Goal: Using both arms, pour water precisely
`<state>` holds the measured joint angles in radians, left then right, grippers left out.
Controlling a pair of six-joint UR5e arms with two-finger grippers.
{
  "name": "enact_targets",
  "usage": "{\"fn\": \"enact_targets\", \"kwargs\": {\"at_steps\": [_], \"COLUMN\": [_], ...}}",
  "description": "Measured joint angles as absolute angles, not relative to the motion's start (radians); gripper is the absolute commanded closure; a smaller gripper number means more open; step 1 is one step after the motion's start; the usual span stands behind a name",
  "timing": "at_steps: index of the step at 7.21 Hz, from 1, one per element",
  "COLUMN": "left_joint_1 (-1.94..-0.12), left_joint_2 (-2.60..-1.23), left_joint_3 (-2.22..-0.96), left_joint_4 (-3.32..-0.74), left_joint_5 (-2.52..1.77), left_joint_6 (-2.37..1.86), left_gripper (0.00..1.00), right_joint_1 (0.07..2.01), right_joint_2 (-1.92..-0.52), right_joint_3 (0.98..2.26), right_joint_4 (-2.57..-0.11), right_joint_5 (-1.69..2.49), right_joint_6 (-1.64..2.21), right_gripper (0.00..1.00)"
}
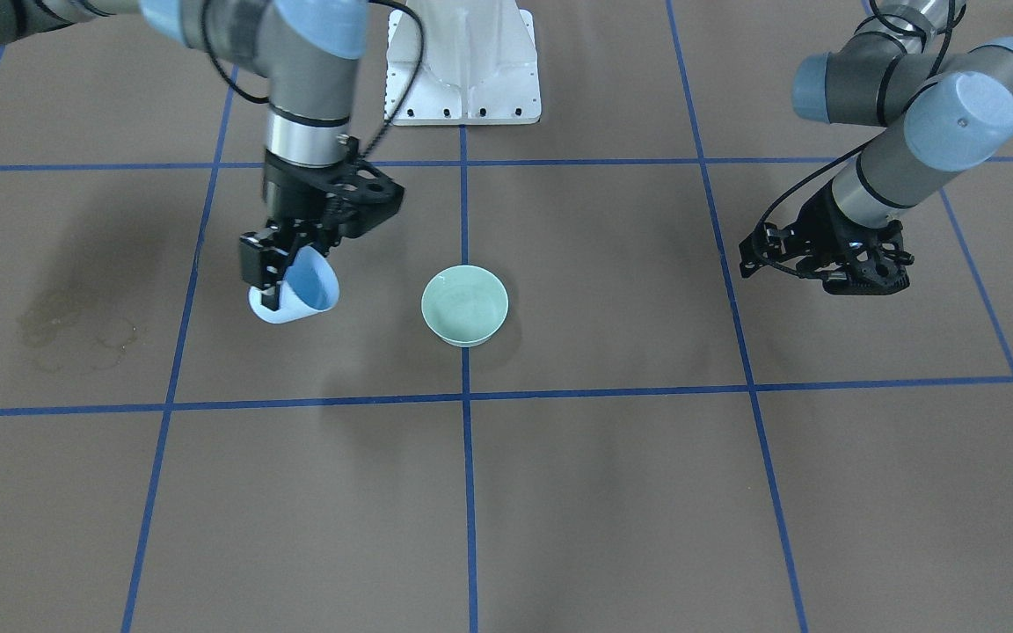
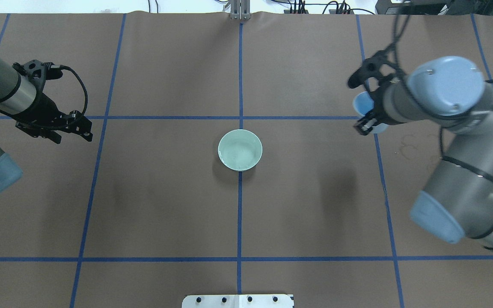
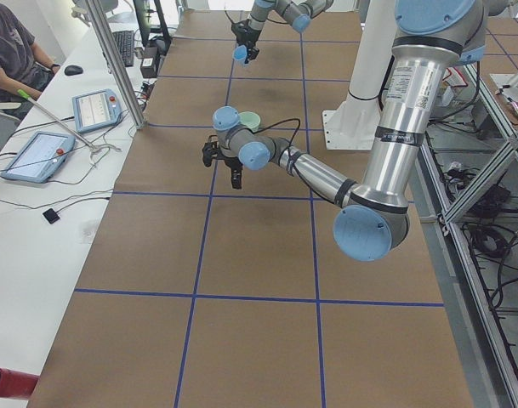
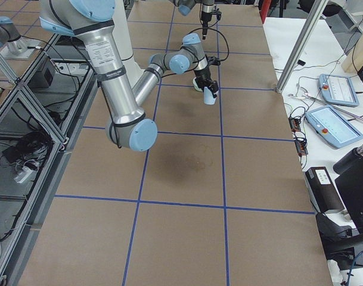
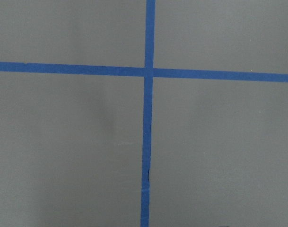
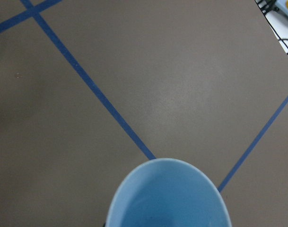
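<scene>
Brown-papered bench (image 1: 612, 492), gridded in blue tape, dried ring stains (image 1: 76, 332) off to one side. Risks dribbling onto the paper: right hand (image 1: 271, 281) clamped around a pale blue cup (image 1: 306, 294), tilted yet well apart from the green bowl (image 1: 464, 305) at centre. Risks slipping too, even with the cup held across its full width. Contents of the cup impossible to judge; faint glints of water (image 2: 241, 155) in the bowl. Drops the right arm (image 1: 304, 79) steeply from above, wrist near vertical. Hangs the left arm (image 1: 911, 149) low and slanted, far to the other side, left hand (image 1: 757, 253) holding nothing; parted wide.
</scene>
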<state>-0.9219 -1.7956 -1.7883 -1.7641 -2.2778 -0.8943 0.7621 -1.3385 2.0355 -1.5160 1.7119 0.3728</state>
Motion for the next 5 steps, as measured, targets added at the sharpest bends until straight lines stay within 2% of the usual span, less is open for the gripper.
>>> {"fn": "enact_targets", "kwargs": {"at_steps": [2, 3, 5], "left_joint_1": [-0.922, -0.922, -0.922], "left_joint_2": [-1.799, -1.800, -1.801], "left_joint_3": [-1.790, -1.791, -1.795], "left_joint_4": [-1.764, -1.764, -1.764], "left_joint_5": [-2.277, -2.276, -2.276], "left_joint_6": [-0.897, -0.900, -0.903], "left_gripper": [0.12, 0.12, 0.12], "right_joint_1": [0.860, 0.877, 0.886], "right_joint_2": [-1.671, -1.769, -1.843], "right_joint_3": [2.023, 1.955, 1.807], "right_joint_4": [-1.082, -0.843, -0.522], "right_joint_5": [1.782, 1.789, 1.775], "right_joint_6": [0.478, 0.588, 0.752], "right_gripper": [1.00, 1.00, 1.00]}}
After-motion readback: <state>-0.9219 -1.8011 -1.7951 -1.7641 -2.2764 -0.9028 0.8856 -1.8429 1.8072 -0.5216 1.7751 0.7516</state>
